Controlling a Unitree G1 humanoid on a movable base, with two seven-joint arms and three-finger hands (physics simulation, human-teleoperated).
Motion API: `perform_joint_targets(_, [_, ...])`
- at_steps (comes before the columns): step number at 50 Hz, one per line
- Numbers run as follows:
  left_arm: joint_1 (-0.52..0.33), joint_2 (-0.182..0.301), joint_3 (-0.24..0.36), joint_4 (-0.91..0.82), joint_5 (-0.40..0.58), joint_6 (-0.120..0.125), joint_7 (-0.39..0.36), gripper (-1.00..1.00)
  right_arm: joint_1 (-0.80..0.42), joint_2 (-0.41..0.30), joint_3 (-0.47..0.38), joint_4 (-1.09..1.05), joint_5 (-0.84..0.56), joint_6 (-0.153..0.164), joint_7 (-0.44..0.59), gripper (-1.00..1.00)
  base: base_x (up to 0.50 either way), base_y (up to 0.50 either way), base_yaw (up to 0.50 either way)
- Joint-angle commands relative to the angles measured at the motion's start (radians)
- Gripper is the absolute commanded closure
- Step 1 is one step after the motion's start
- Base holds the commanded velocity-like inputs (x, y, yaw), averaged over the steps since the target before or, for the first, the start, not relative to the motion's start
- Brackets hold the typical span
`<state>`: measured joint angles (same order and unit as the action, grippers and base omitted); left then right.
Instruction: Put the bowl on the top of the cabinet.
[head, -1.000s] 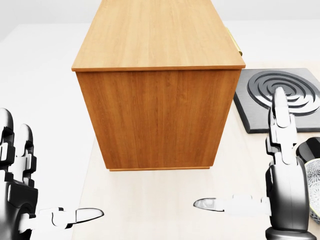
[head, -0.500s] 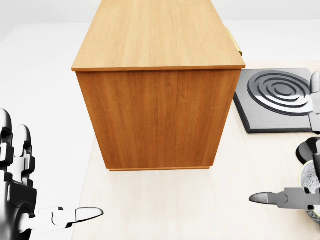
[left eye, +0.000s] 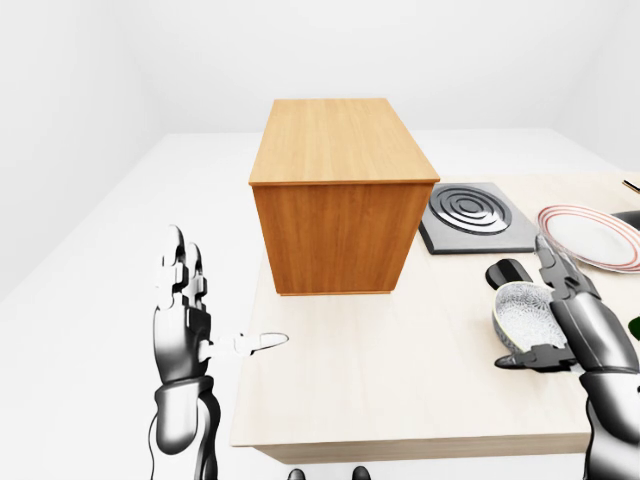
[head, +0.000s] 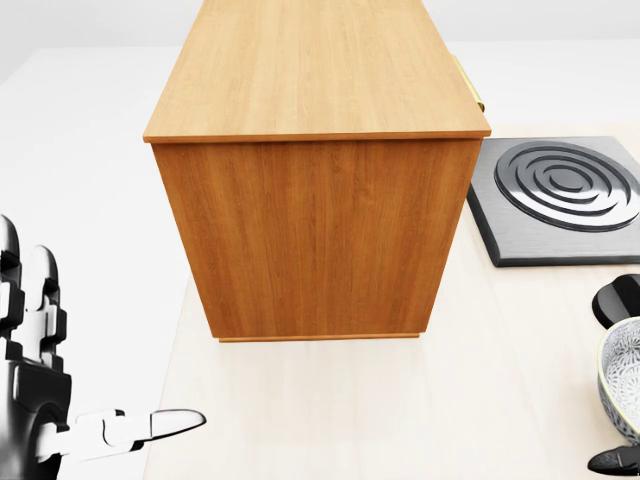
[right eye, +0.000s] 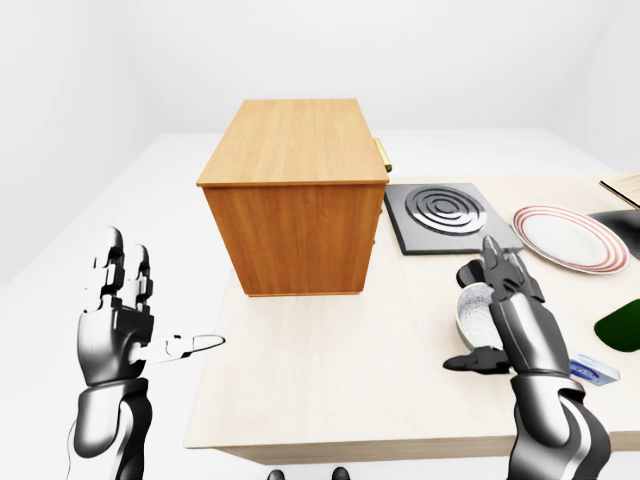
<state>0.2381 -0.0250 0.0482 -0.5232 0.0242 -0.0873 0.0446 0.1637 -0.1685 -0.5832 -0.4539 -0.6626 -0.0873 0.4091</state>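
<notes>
The silver-and-black right hand (left eye: 563, 318) reaches over the right part of the pale wooden counter (left eye: 400, 380), its fingers spread wide about the white patterned bowl (left eye: 522, 309): the thumb lies below the bowl in the left-eye view and the long fingers stand along its right side, but they are not closed round it. The bowl sits on the counter, just to the left of the palm. The left hand (right eye: 125, 325) is raised off the counter's left edge, palm inward, fingers upright and thumb pointing toward the counter, holding nothing. Beyond the right hand, a white plate with a red rim (left eye: 590, 235) lies near the counter's right end. Up and to the left of the right hand lies a dark square burner plate with silver rings (left eye: 472, 214). Just left of it stands the brown wooden cabinet (left eye: 335, 205), its flat top bare.
</notes>
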Motion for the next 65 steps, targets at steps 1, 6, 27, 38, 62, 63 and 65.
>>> perform_joint_targets(1, [-0.011, 0.000, 0.007, -0.001, 0.000, 0.000, 0.007, -1.00, 0.023, -0.011, -0.044, 0.094, -0.045, 0.000, 0.024, -1.00, 0.00, 0.00, 0.00])
perform_joint_targets(6, [-0.010, 0.000, 0.005, 0.003, 0.001, 0.000, 0.006, -1.00, 0.030, -0.014, -0.042, 0.127, -0.064, 0.000, 0.017, -1.00, 0.00, 0.00, 0.00])
perform_joint_targets(27, [0.004, 0.001, -0.008, 0.017, 0.008, 0.000, 0.001, -1.00, 0.056, -0.044, -0.033, 0.309, -0.129, 0.000, -0.072, -1.00, 0.00, 0.00, 0.00])
perform_joint_targets(38, [0.000, 0.003, -0.007, 0.040, 0.007, 0.000, 0.001, -1.00, 0.067, -0.046, -0.014, 0.362, -0.165, 0.000, -0.106, -1.00, 0.00, 0.00, 0.00])
perform_joint_targets(62, [-0.021, 0.002, 0.009, 0.022, 0.004, 0.000, 0.013, -1.00, 0.044, -0.110, 0.041, 0.550, -0.220, 0.000, -0.190, -1.00, 0.00, 0.00, 0.00])
perform_joint_targets(63, [-0.021, 0.002, 0.009, 0.017, 0.005, 0.000, 0.013, -1.00, 0.042, -0.116, 0.047, 0.565, -0.224, 0.000, -0.201, -1.00, 0.00, 0.00, 0.00])
perform_joint_targets(65, [-0.022, 0.001, 0.009, 0.016, 0.005, 0.000, 0.014, -1.00, 0.041, -0.124, 0.056, 0.586, -0.226, 0.000, -0.213, -1.00, 0.00, 0.00, 0.00])
